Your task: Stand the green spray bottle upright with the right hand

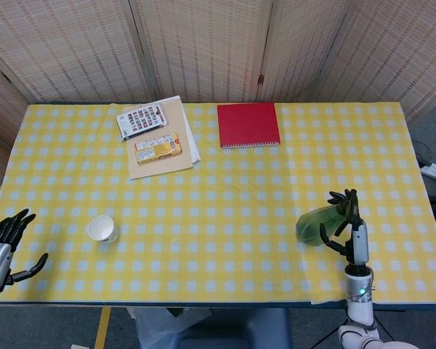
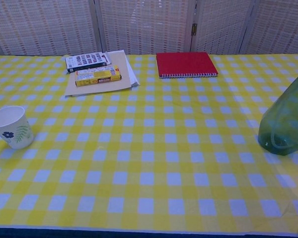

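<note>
The green spray bottle (image 1: pixel 312 224) has its base on the checked cloth at the right and leans toward the right edge. Its translucent body (image 2: pixel 285 124) shows tilted at the right border of the chest view, its top cut off. My right hand (image 1: pixel 343 222) is against the bottle's upper part in the head view. The thumb crosses the bottle's near side, the other fingers are spread on its far side, and the nozzle is hidden behind them. The chest view does not show this hand. My left hand (image 1: pixel 3 251) hovers at the table's front left corner, fingers apart and holding nothing.
A paper cup (image 1: pixel 102 228) stands front left. At the back lie a red notebook (image 1: pixel 248 124) and a beige board (image 1: pixel 160 149) with a yellow box (image 1: pixel 158 147) and a patterned card (image 1: pixel 142 118). The table's right edge is well away from the bottle.
</note>
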`<state>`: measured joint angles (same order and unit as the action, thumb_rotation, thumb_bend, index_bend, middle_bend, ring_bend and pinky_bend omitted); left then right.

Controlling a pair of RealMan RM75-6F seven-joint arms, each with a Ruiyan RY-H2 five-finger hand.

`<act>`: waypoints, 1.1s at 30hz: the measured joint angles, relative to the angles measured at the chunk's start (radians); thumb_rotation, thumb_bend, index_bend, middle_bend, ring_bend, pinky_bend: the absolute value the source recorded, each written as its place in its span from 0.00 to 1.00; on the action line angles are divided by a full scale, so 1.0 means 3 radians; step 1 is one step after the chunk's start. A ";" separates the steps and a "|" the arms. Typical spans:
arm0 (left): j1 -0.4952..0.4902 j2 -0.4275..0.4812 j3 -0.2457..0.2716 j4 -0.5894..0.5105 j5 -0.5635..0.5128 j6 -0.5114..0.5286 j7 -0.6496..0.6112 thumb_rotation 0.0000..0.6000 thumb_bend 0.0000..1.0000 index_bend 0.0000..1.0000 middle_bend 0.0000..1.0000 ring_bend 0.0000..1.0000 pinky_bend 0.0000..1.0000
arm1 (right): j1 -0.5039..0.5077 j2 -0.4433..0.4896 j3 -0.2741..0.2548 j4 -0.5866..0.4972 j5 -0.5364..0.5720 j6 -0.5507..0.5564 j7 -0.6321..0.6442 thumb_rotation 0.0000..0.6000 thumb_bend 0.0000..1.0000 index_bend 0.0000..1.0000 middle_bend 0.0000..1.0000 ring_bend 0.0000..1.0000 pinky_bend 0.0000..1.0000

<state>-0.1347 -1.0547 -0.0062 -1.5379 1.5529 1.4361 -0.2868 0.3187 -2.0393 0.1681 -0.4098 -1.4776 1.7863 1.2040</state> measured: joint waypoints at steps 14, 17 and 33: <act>-0.0012 -0.0015 -0.0002 -0.0003 -0.0015 -0.0029 0.0055 0.38 0.37 0.09 0.05 0.04 0.04 | -0.0178 0.0186 0.0061 -0.0054 0.0027 0.0156 -0.0022 1.00 0.44 0.00 0.15 0.21 0.16; -0.0017 -0.0020 -0.0001 -0.0009 -0.0020 -0.0039 0.0081 0.37 0.37 0.09 0.05 0.04 0.04 | -0.0193 0.0228 0.0072 -0.0092 0.0031 0.0155 -0.0013 1.00 0.44 0.00 0.15 0.21 0.15; -0.0007 -0.0016 -0.0008 -0.0019 -0.0026 -0.0014 0.0080 0.37 0.37 0.09 0.05 0.04 0.04 | -0.0165 0.0360 0.0023 -0.0312 -0.0057 0.0041 -0.0188 1.00 0.44 0.00 0.10 0.16 0.09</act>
<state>-0.1369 -1.0596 -0.0084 -1.5435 1.5451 1.4320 -0.2629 0.2694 -1.9313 0.1749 -0.5034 -1.4946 1.7986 1.1475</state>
